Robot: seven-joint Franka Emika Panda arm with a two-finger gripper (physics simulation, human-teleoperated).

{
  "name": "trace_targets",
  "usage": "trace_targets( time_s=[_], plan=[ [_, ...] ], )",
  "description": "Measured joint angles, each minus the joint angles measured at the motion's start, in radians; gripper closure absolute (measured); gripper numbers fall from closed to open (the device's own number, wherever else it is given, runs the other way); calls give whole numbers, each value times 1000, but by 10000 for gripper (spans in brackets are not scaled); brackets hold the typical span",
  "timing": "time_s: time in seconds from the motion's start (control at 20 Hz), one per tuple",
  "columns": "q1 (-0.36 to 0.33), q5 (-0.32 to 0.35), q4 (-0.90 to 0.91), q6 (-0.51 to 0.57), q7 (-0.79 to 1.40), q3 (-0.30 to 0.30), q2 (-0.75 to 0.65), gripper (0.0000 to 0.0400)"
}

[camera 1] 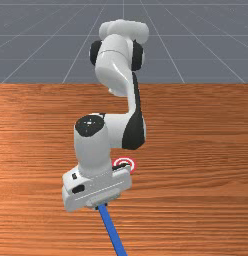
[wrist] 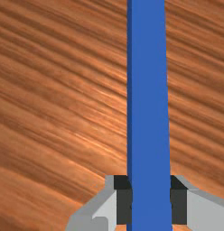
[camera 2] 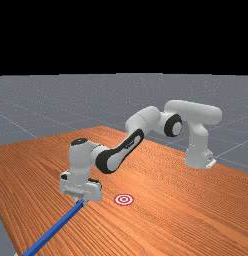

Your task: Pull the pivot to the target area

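In the far view my gripper (camera 2: 83, 201) is low over the table, holding one end of a long blue bar (camera 2: 55, 227). From the hand the bar (camera 1: 112, 231) slants to the front view's bottom edge. In the wrist view both fingers of the gripper (wrist: 151, 200) press on opposite sides of the bar (wrist: 149, 103). The round red-and-white target (camera 2: 124, 199) lies flat on the table, to the far view's right of the hand. In the front view my hand partly covers the target (camera 1: 124, 159). I cannot tell what is at the bar's other end.
The orange-brown table (camera 1: 196, 200) spreads around the hand. Its edge runs down the far view's left side, and the bar reaches toward that side's bottom corner. The arm's elbow and forearm stand above the table behind the hand.
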Motion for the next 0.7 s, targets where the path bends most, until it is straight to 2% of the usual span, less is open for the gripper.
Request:
trace_targets(
  time_s=[0.05,0.1,0.25,0.3,0.35,0.6,0.65,0.7],
  plan=[
    [-46,73,-54,-12,-75,79,-33,305],
    [-73,111,-193,30,-122,115,-103,304],
    [-111,150,-581,199,-192,144,-307,298],
    [-99,135,-700,273,-184,124,-371,304],
    [-39,83,-787,350,-90,49,-417,303],
    [-40,115,-1023,467,-76,47,-534,305],
    [-97,140,-1115,621,-199,118,-563,305],
    [26,35,-1100,521,-52,-26,-566,302]
  ],
)
